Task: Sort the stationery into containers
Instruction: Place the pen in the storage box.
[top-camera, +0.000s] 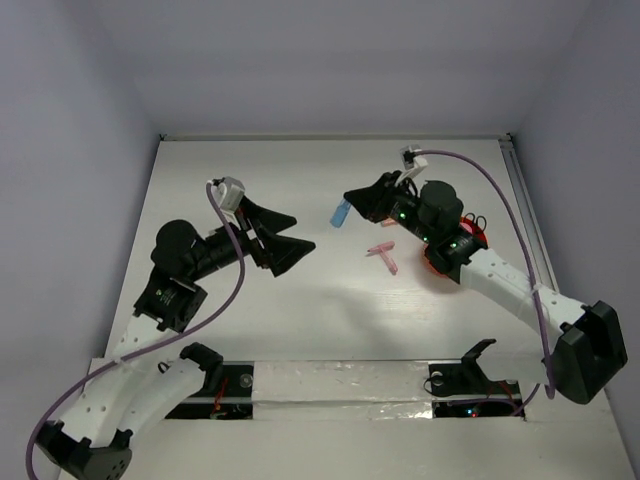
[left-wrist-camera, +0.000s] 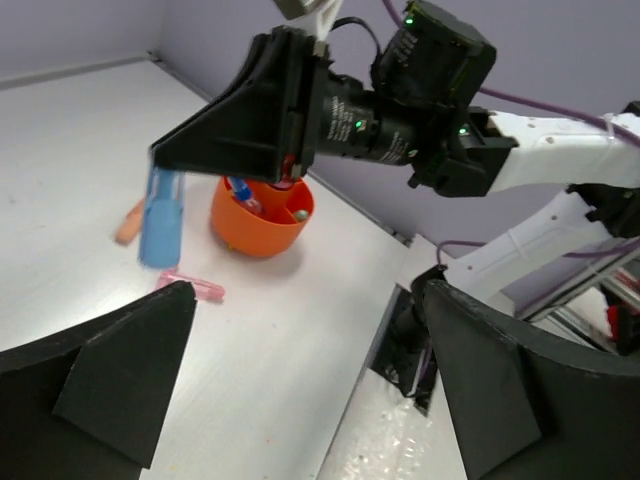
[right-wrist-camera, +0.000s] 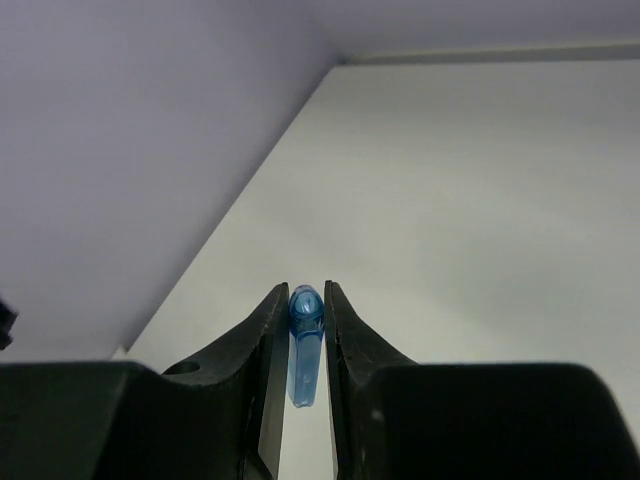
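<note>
a flat white table (top-camera: 300, 320) stands boxed in by pale lavender-grey walls (top-camera: 60, 150).

the clear-blue plastic piece (right-wrist-camera: 304, 350) is a short translucent stick with a rounded far end. in the left wrist view (left-wrist-camera: 160, 225) it looks narrower where it is gripped and wider below. the right gripper (right-wrist-camera: 303, 300) is clamped on it with its jaws narrow. both fingers (right-wrist-camera: 265, 340) press against its sides, and its rounded tip is level with the fingertips. seen from above, the piece (top-camera: 341, 213) sticks out past the fingertips of the right gripper (top-camera: 352, 205) and appears lifted off the table.

a pink t-shaped piece (top-camera: 385, 255) lies flat on the table just to the near side of that gripper. a small orange-red round plastic bowl (left-wrist-camera: 262, 220) sits behind the gripper, under its wrist. from above it is mostly hidden by the arm, with only its rim (top-camera: 437, 264) showing. a few small things lie inside it, too blurred to name.

the left gripper (top-camera: 303, 232) has its jaws spread wide with nothing between them. its fingers (left-wrist-camera: 120, 370) frame the wrist view on either side. the blue piece is just ahead of those open tips and not between them.

the right arm (top-camera: 500, 280) reaches diagonally from the near right corner toward the middle, its wrist turned leftward. the left arm (top-camera: 180, 270) is bent at the elbow, its forearm aimed rightward at the other gripper. a purple cable (top-camera: 520, 220) loops along each arm.
</note>
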